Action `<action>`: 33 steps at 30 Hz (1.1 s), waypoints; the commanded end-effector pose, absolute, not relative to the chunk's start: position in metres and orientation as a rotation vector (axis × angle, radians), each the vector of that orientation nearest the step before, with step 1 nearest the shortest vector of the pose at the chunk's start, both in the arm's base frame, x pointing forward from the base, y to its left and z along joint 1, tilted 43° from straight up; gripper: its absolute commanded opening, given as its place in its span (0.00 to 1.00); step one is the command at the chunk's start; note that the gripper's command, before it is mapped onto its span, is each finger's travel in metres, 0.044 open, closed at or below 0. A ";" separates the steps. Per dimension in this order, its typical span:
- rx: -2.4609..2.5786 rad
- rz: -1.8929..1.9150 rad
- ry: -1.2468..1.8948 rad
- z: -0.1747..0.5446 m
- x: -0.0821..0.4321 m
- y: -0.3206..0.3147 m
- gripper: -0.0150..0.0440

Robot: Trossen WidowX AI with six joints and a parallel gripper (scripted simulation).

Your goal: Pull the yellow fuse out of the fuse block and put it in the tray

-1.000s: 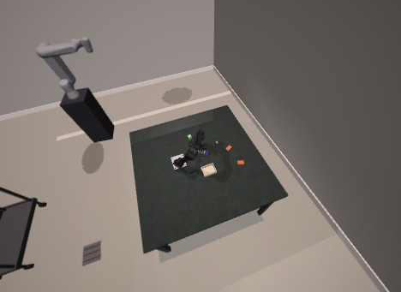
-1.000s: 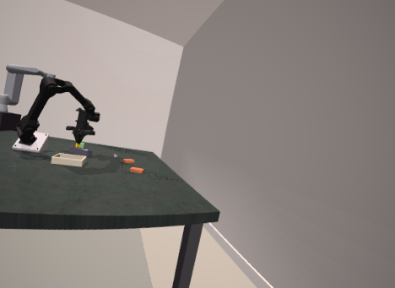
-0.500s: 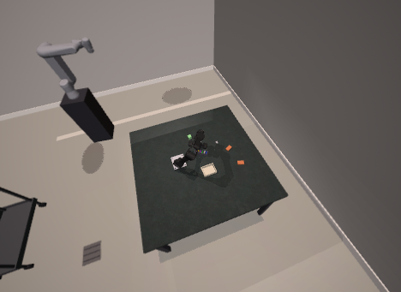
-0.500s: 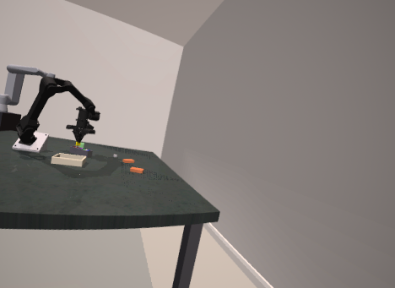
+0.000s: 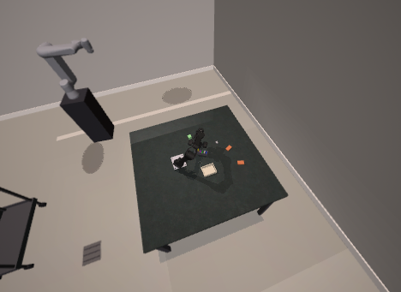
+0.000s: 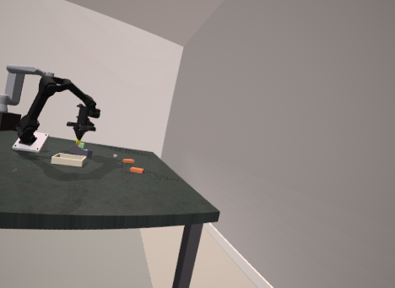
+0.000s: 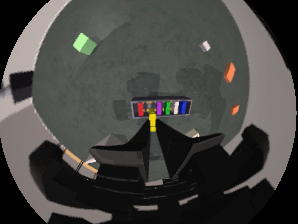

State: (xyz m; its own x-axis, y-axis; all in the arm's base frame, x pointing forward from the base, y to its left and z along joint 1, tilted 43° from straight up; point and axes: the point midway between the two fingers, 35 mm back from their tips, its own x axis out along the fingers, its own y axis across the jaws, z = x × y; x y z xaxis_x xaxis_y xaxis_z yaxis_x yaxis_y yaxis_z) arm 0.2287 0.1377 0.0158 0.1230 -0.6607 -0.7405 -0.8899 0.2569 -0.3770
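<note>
The yellow fuse (image 6: 78, 141) (image 7: 152, 121) is between the fingertips of my gripper (image 6: 78, 138) (image 7: 152, 121), which is shut on it. The fuse hangs above the fuse block (image 6: 86, 153) (image 7: 161, 99), clear of it. In the wrist view the block holds a red fuse (image 7: 140, 109), a purple fuse (image 7: 159, 108), a green fuse (image 7: 168, 108), a white fuse (image 7: 176, 108) and a blue fuse (image 7: 184, 107); the slot between red and purple shows no fuse. The beige tray (image 5: 210, 175) (image 6: 67, 162) stands beside the block and has nothing visible in it.
A light green cube (image 5: 189, 136) (image 6: 81, 145) (image 7: 85, 44) lies beyond the block. A small white cube (image 5: 217, 142) (image 6: 115, 155) (image 7: 205, 46) and two orange blocks (image 5: 229, 147) (image 5: 241, 162) (image 6: 128, 160) (image 6: 137, 170) lie on the far side from the arm's base.
</note>
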 end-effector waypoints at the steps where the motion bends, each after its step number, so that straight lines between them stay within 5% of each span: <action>1: -1.461 0.312 1.598 0.021 0.229 0.142 0.25; 33: -1.462 0.317 1.591 0.157 0.284 0.000 0.25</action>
State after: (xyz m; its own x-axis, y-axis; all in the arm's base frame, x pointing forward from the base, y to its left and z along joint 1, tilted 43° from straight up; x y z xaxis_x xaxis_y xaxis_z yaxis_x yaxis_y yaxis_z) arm 0.2850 0.0141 0.1416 0.1196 -0.6458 -0.7541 -0.8921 0.2634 -0.3671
